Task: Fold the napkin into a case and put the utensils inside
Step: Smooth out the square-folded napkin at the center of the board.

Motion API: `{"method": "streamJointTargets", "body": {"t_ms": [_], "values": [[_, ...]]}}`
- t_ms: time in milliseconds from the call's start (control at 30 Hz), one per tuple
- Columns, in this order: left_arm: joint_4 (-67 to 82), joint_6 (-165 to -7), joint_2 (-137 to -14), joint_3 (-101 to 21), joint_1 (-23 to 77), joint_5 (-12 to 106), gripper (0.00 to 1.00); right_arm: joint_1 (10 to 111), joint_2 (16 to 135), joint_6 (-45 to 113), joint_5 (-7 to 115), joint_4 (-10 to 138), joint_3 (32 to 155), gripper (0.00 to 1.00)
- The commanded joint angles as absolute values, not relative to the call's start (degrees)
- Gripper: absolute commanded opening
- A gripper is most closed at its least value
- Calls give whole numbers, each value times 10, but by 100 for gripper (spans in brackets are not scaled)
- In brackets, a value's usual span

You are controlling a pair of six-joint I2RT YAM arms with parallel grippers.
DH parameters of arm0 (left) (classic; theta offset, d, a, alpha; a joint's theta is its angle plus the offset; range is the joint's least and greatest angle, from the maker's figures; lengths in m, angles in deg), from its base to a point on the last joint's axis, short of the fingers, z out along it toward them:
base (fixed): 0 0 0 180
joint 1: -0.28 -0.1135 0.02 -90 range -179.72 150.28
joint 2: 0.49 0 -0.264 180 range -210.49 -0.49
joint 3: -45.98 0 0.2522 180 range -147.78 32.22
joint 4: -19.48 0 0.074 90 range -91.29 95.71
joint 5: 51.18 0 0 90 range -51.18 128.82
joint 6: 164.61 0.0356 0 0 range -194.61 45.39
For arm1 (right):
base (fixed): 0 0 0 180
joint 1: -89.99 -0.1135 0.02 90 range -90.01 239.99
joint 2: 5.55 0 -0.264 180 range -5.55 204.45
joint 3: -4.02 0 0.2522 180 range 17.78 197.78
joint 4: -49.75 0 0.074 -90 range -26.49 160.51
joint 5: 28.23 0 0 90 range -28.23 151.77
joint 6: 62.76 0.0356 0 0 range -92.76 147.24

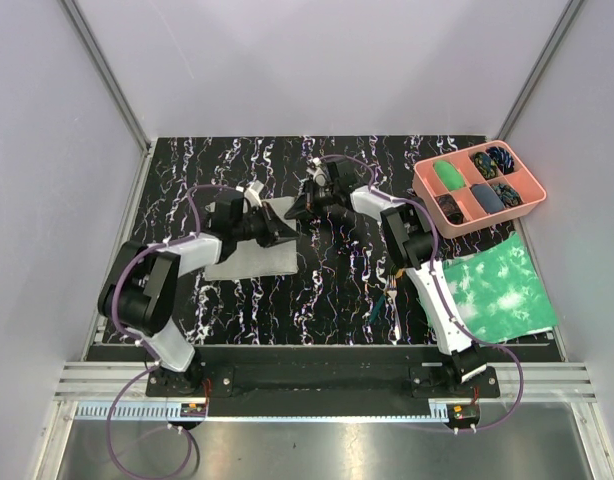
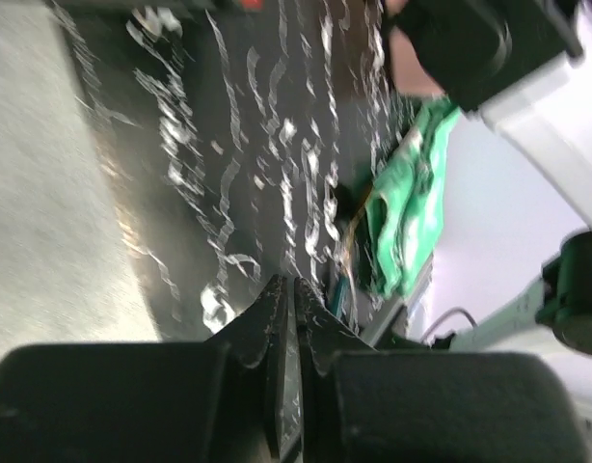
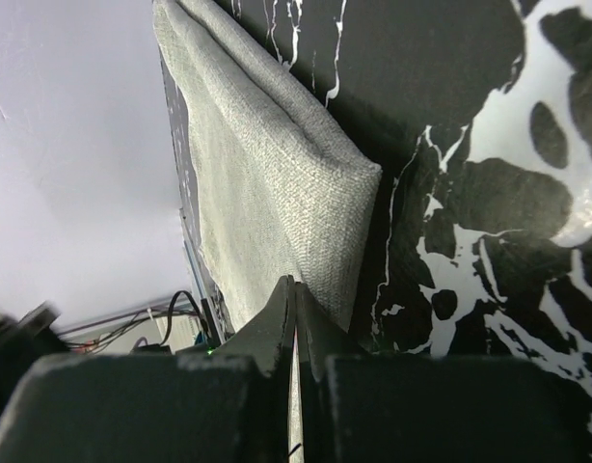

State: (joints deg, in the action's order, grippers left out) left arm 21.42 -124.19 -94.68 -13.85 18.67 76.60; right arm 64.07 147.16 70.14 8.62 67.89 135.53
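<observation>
The plain grey napkin (image 1: pixel 249 248) lies partly folded on the marbled table, left of centre. In the right wrist view the napkin (image 3: pixel 267 164) shows a doubled fold with one free corner. My right gripper (image 1: pixel 305 208) (image 3: pixel 295 283) is shut, its tips at the napkin's right edge, toward the back. My left gripper (image 1: pixel 278 234) (image 2: pixel 291 285) is shut with nothing in it, over the napkin's right edge; the napkin (image 2: pixel 45 193) shows at the left of its blurred view. The utensils (image 1: pixel 392 295) (image 2: pixel 340 275) lie on the table beside the right arm. No finished case is seen.
A green-and-white mottled sheet (image 1: pixel 497 288) (image 2: pixel 404 207) lies at the right front. A pink compartmented tray (image 1: pixel 424 180) with dark and green items stands at the back right. The right arm's white link (image 1: pixel 432 290) passes to the right of the utensils. Grey walls enclose the table.
</observation>
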Motion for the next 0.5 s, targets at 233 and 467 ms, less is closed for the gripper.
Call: {"method": "streamJointTargets", "body": {"t_ms": [233,467], "values": [[361,-1283,-1068,-70,189,817,7,645,1488,707,91,689,1389,1],[404,-1296,-1089,9,197,786,6,646,1547,729,108,697,1483,1]]}}
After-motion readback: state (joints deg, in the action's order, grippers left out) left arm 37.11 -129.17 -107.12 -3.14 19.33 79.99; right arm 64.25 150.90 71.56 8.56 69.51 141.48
